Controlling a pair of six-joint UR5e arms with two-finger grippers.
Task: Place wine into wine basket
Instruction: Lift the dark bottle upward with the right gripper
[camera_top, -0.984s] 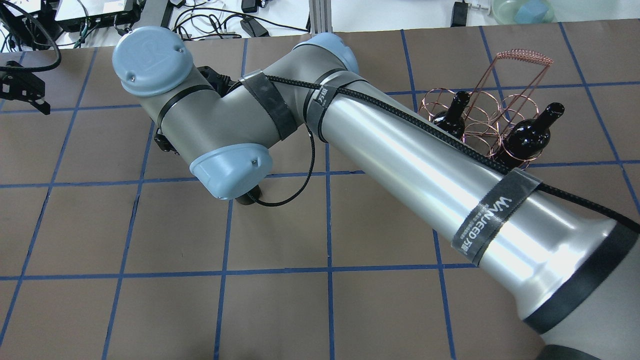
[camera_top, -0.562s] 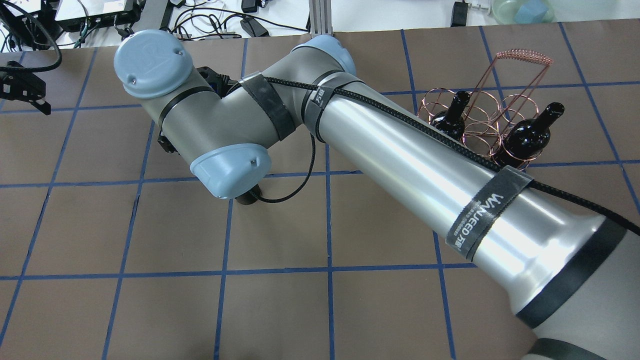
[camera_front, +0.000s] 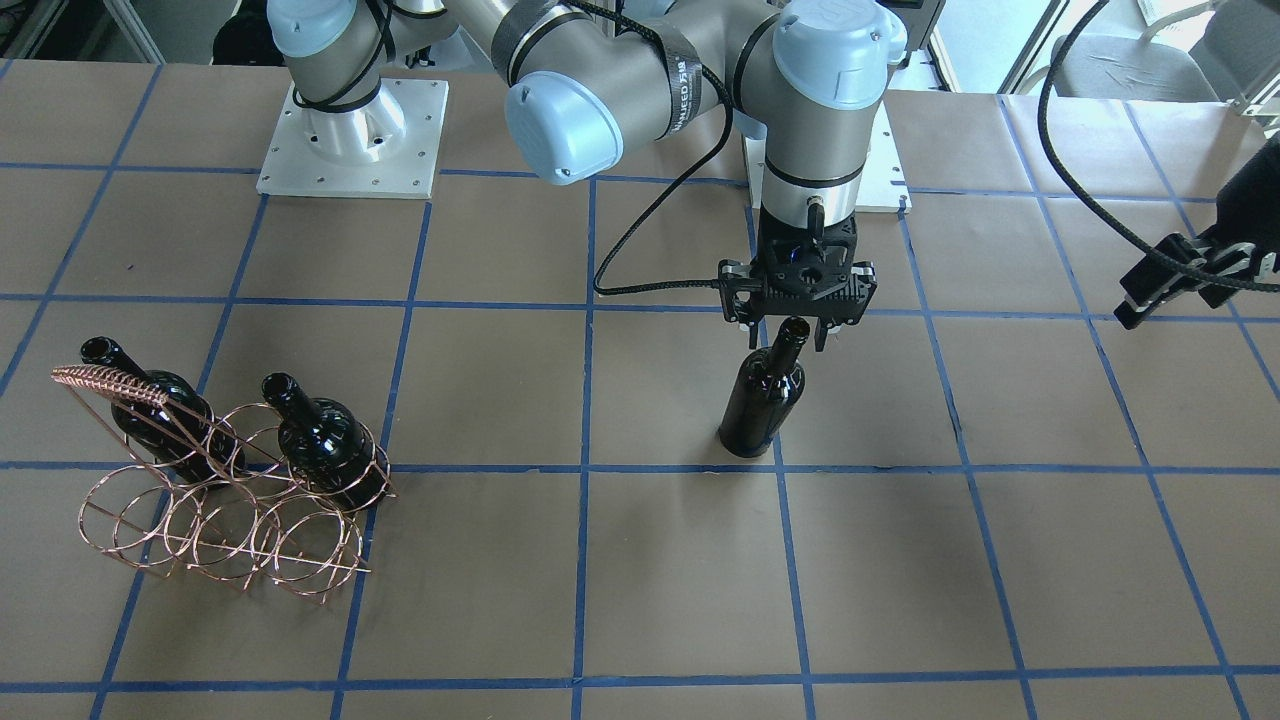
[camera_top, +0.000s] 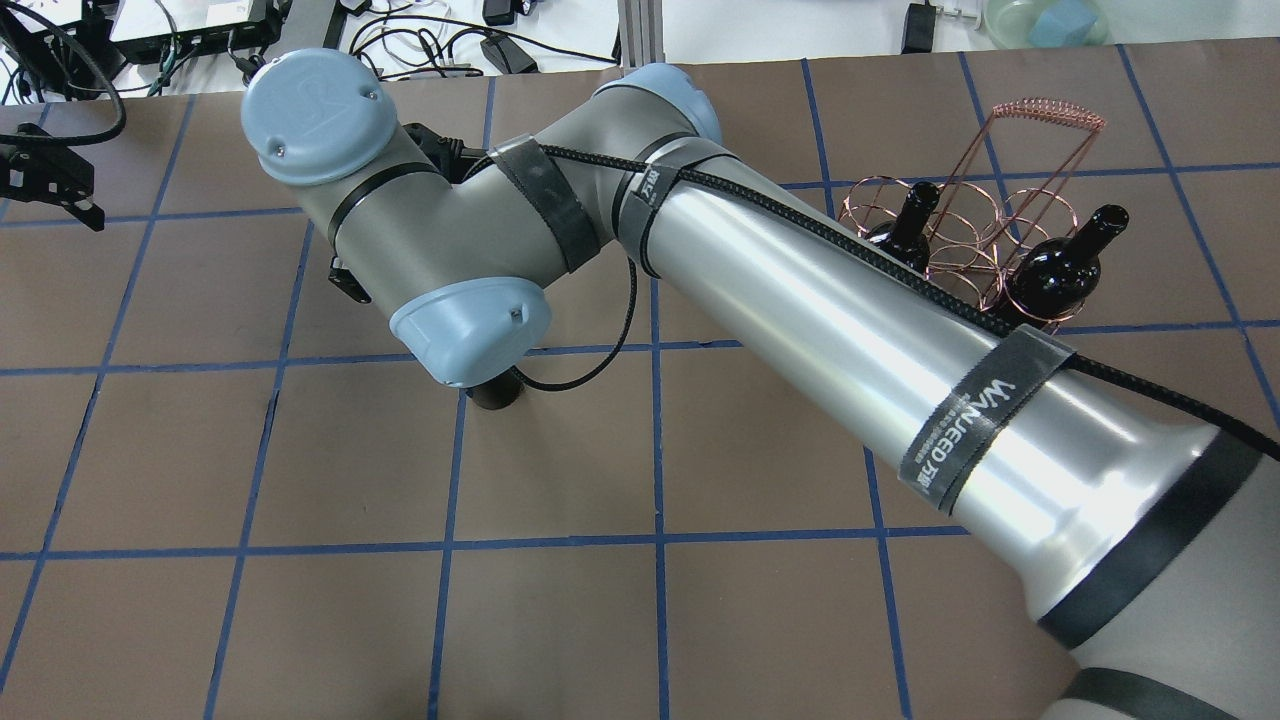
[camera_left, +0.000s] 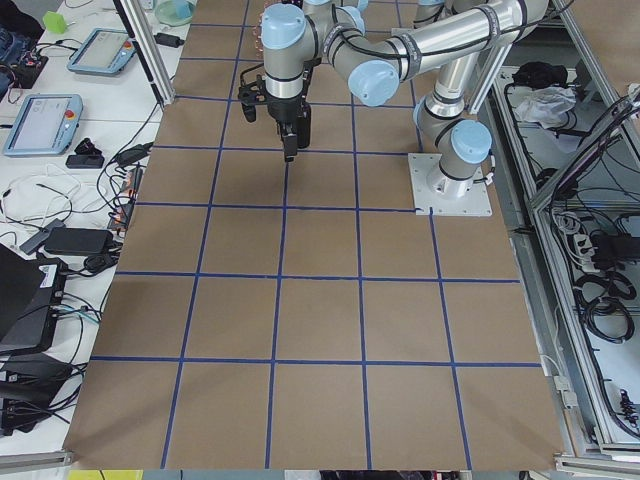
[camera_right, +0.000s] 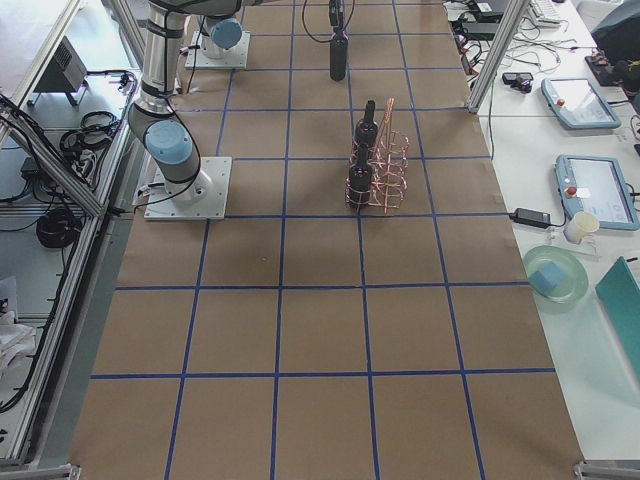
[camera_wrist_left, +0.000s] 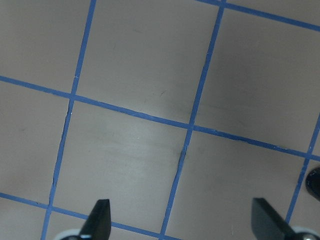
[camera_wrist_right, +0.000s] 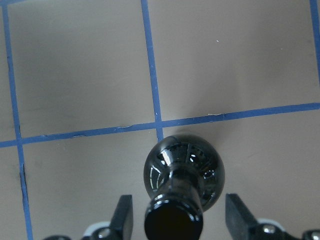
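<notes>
Right wrist-mounted view: glossy black glass wine bottle (camera_wrist_right: 182, 167) stands upright on the brown worktop (camera_wrist_right: 75, 75), neck between the right arm's spread jaws, unpinched; copper wire basket (camera_front: 215, 490) well apart, rightward.

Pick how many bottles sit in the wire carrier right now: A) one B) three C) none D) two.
D: the wine basket holds the handle-side bottle and the corner bottle; the third bottle stands on the table under the right hand.
</notes>
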